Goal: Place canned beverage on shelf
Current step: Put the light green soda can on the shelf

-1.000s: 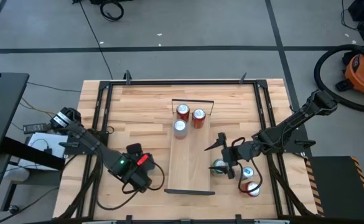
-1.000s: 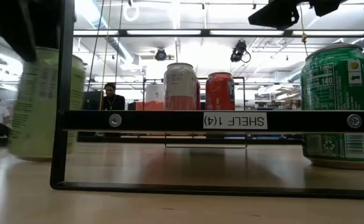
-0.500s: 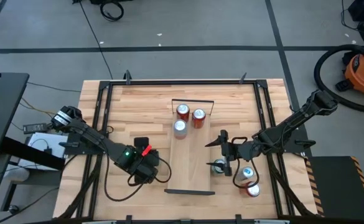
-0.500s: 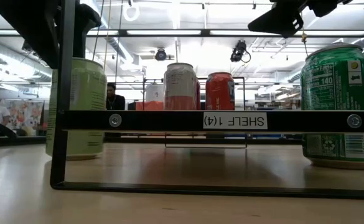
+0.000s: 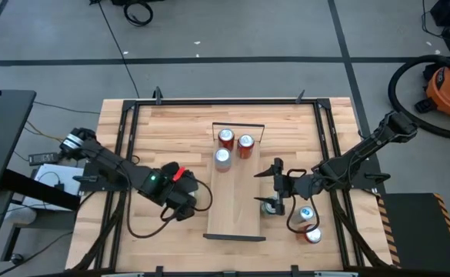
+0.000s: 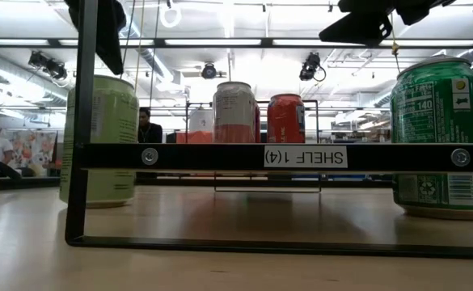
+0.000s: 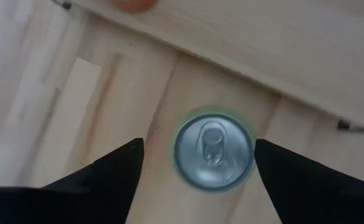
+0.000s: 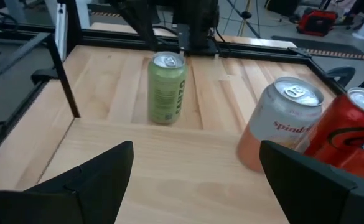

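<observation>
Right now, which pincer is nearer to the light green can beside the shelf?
Left. The left pincer hangs open directly above the light green can; the right pincer is across the shelf.

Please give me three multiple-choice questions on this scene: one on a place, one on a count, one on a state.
1. Where does the light green can stand?
A. on the shelf
B. on the floor
C. on the tabletop beside the shelf

2. How many cans are grouped at the shelf's far end?
A. one
B. three
C. five

3. The left gripper's jaws are:
A. open
B. shut empty
C. shut on a red can

C: light green can stands on tabletop, off shelf.
B: cans.
A: left gripper spreads above the can.
</observation>
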Controlling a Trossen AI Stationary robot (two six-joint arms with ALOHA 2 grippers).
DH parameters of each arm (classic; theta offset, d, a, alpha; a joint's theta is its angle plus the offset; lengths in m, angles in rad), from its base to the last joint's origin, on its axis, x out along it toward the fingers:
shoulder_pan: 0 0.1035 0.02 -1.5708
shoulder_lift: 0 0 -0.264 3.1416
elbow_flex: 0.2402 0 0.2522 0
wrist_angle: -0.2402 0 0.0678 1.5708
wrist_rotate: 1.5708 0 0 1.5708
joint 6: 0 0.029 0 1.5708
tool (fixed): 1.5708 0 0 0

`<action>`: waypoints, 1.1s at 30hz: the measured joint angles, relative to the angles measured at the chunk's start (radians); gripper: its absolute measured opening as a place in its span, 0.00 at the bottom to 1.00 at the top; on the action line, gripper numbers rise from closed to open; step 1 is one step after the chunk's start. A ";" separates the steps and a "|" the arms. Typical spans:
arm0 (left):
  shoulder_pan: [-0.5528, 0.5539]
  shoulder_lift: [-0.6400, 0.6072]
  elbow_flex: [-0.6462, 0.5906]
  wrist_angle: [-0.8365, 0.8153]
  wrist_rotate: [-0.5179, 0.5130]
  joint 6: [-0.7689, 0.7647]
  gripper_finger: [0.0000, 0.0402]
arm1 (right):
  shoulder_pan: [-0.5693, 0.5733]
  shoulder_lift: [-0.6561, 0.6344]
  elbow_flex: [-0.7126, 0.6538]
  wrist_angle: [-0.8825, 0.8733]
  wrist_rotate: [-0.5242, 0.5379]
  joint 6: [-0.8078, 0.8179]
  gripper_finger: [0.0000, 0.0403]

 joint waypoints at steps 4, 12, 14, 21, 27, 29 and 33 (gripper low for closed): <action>0.005 0.001 -0.001 0.048 0.010 -0.081 0.86 | 0.000 0.000 0.001 0.016 0.014 -0.019 0.89; 0.015 0.002 -0.001 0.067 0.019 -0.107 0.99 | 0.001 0.000 0.001 0.006 0.014 -0.029 0.89; 0.017 0.002 -0.001 0.066 0.028 -0.109 0.99 | 0.001 0.000 0.001 0.006 0.014 -0.041 0.89; 0.037 0.002 -0.001 0.060 0.042 -0.222 0.99 | 0.001 0.000 0.001 0.014 0.023 -0.081 0.89; 0.058 0.023 -0.001 0.055 0.026 -0.332 0.99 | -0.002 0.000 0.001 0.021 0.025 -0.107 0.89; 0.057 0.040 -0.001 0.053 0.037 -0.339 0.99 | -0.002 0.000 0.001 0.021 0.024 -0.107 0.89; 0.057 0.070 -0.001 0.027 0.073 -0.337 0.99 | -0.002 0.000 0.000 0.021 0.024 -0.108 0.89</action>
